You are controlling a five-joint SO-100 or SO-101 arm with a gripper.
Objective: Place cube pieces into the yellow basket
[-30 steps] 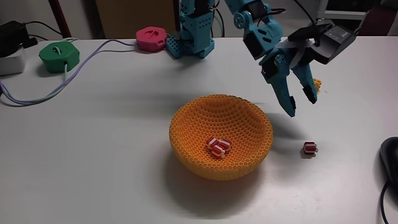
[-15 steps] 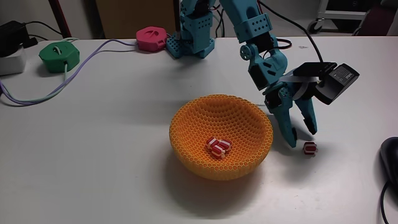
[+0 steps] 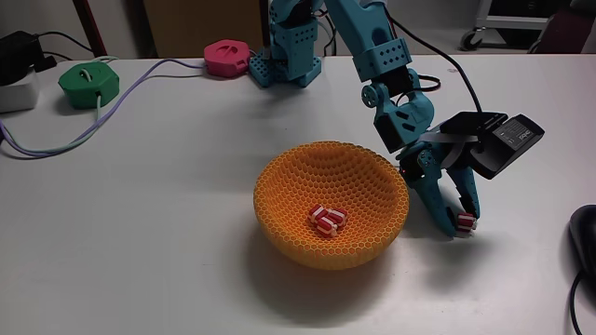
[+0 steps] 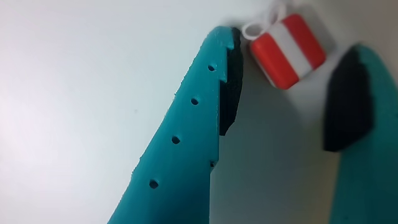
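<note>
- Cables point(image 3: 56, 140) trailed across the far-left part of the white worktop point(image 3: 140, 242) in the fixed view, running to a green hexagonal puck point(image 3: 88, 84) near the back edge.
- Right of the green one, a pink round puck point(image 3: 226, 57) sat at the back, just beside the teal base of the arm point(image 3: 289, 56).
- Toward the middle of the worktop stood the yellow basket point(image 3: 279, 200), a round orange-yellow bowl with honeycomb mesh walls, upright with its mouth facing up.
- Inside the basket, near its bottom, lay a small cluster of red-and-white striped cube pieces point(image 3: 327, 219), touching one another; how many could not be told exactly.
- Right of the basket, the teal arm reached down from the back with its pincer point(image 3: 458, 221) lowered to the worktop, a black camera module point(image 3: 507, 140) riding on its outer side.
- The pincer was spread apart, its two fingers straddling a lone striped cube point(image 3: 466, 221) that rested on the worktop just beside the basket's right wall, outside it.
- In the wrist view the same cube point(image 4: 286, 50) lay between the left teal finger point(image 4: 186, 143) with its black pad and the right finger point(image 4: 357, 124); a gap showed on either side, so it was not yet gripped.
</note>
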